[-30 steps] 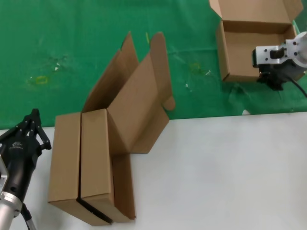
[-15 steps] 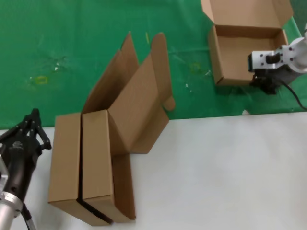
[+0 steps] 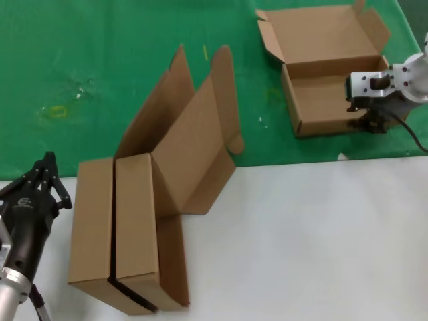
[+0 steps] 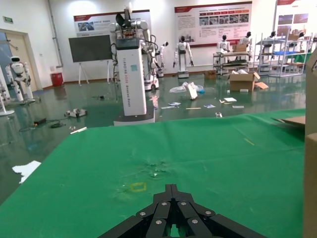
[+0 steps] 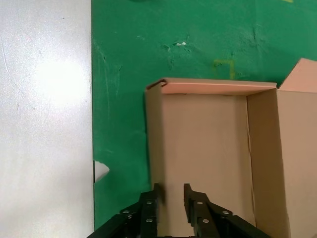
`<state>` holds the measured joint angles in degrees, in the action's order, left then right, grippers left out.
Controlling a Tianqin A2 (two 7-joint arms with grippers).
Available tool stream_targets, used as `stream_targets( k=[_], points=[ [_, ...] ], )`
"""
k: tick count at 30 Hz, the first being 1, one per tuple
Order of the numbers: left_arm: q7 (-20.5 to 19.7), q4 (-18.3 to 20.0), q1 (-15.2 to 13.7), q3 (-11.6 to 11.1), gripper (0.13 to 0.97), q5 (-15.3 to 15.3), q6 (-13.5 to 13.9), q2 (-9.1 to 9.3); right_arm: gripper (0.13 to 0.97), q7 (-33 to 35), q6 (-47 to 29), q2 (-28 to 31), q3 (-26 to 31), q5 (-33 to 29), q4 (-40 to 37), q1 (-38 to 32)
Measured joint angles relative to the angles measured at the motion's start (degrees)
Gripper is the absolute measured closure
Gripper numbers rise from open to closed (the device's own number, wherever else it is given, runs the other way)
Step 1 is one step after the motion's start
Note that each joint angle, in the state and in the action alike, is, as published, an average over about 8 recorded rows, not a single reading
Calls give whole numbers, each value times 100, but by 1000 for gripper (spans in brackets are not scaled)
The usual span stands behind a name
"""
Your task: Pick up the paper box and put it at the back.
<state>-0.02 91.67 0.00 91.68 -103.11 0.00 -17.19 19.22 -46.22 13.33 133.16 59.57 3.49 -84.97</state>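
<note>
**Q:** Cardboard item location?
**A:** The paper box (image 3: pixel 334 87) lies open on the green cloth (image 3: pixel 100 60), at the far right, with its lid folded back.

**Q:** Right arm pose?
**A:** The right gripper (image 3: pixel 370 124) reaches in from the right edge. Its fingers (image 5: pixel 148 203) are opening around the box's near wall, one inside the tray and one outside.

**Q:** Left arm pose?
**A:** The left gripper (image 3: pixel 45 164) is parked at the near left, just beside two other boxes (image 3: pixel 134 227). Its fingers are pressed together at the tip.

**Q:** Surface and surroundings?
**A:** The white tabletop (image 3: pixel 307 241) adjoins the cloth on the near side. The left wrist view shows a hall with humanoid robots (image 4: pixel 183 54) and wall posters (image 4: pixel 213 22).
</note>
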Motion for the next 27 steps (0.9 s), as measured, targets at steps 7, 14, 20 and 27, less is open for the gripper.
stream_targets(
  k=[7,14,20,27],
  points=[
    [0,0,0,0,953,0,0,0,823,0,0,0,0,0,0,0],
    [0,0,0,0,953,0,0,0,710,0,0,0,0,0,0,0],
    [0,0,0,0,934,0,0,0,560,0,0,0,0,0,0,0],
    [0,0,0,0,923,0,0,0,481,0,0,0,0,0,0,0]
  ],
)
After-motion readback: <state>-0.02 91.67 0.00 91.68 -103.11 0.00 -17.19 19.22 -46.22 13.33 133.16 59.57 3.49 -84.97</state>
